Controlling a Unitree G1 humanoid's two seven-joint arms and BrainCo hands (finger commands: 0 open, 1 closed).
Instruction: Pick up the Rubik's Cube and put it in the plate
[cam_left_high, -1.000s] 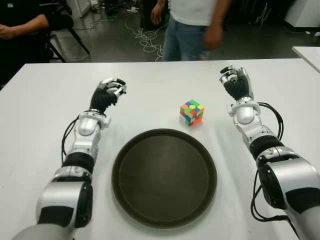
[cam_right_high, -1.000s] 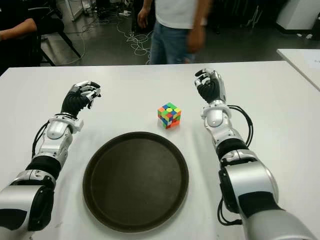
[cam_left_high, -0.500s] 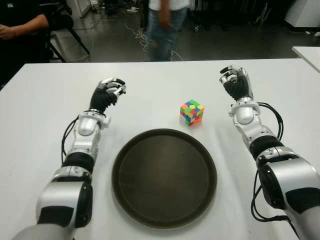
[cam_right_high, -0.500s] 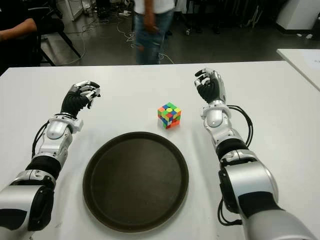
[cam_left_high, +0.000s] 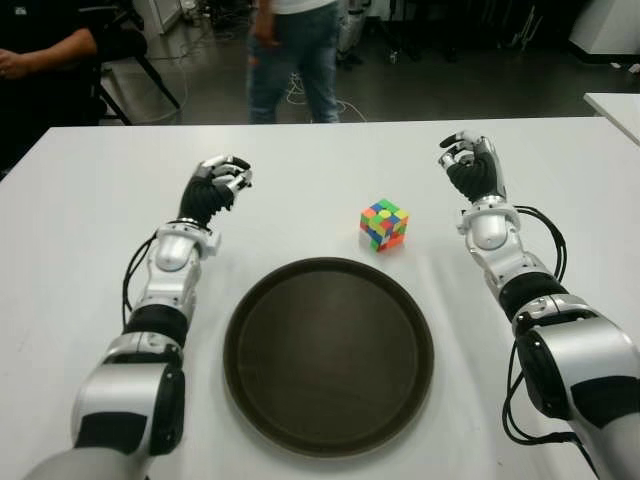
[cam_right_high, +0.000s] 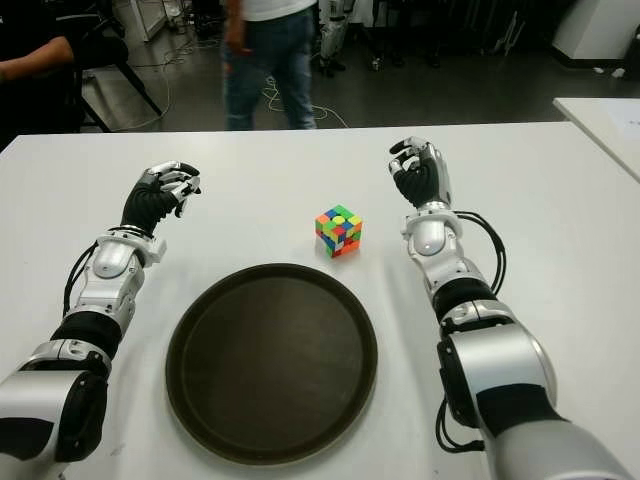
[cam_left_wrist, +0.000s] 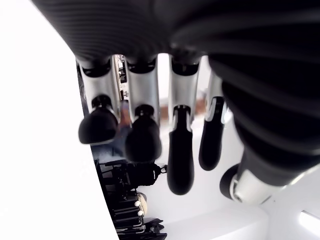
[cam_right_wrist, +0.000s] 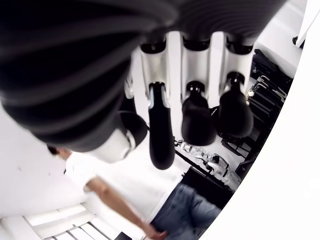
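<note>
A multicoloured Rubik's Cube (cam_left_high: 384, 224) sits on the white table (cam_left_high: 90, 230), just beyond the far right rim of a round dark brown plate (cam_left_high: 328, 355). My right hand (cam_left_high: 469, 164) is raised to the right of the cube, well apart from it, its fingers (cam_right_wrist: 161, 125) loosely bent and holding nothing. My left hand (cam_left_high: 217, 183) shows to the left of the cube and beyond the plate's left side, fingers (cam_left_wrist: 142, 137) relaxed and holding nothing. The plate holds nothing.
A person in jeans (cam_left_high: 288, 60) stands past the table's far edge, left of centre. Another person's arm (cam_left_high: 40, 50) and a chair show at the far left. A second white table corner (cam_left_high: 615, 105) is at the far right. Cables lie on the floor.
The standing person beyond the table has walked from the right toward the left. Both hands, the cube and the plate have stayed where they were.
</note>
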